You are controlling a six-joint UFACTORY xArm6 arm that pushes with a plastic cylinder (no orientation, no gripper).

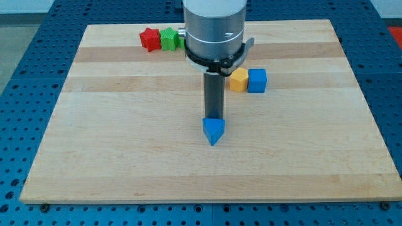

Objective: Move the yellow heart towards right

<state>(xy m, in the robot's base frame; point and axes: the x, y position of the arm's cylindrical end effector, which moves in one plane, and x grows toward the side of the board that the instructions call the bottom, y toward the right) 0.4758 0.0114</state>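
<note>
Wooden board [125, 157] is being shown on blue pegboard. My tip [213, 118], a plain rod with no claw, is being rested at 12 o'clock of the blue triangle [213, 130], holding nothing. No yellow heart is being seen; an orange block [239, 80] is touching a blue cube [257, 80] at 1 o'clock. Red star [149, 39] and green block [169, 39] are being seen at 11 o'clock.

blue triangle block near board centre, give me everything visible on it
The blue triangular block looks like solid matte plastic, a wedge with its point toward the view's bottom. It lies flat on the wooden board, just below centre, apart from all other blocks. My tip stands at its upper edge, apparently touching; the exact contact is hidden behind the block.
</note>
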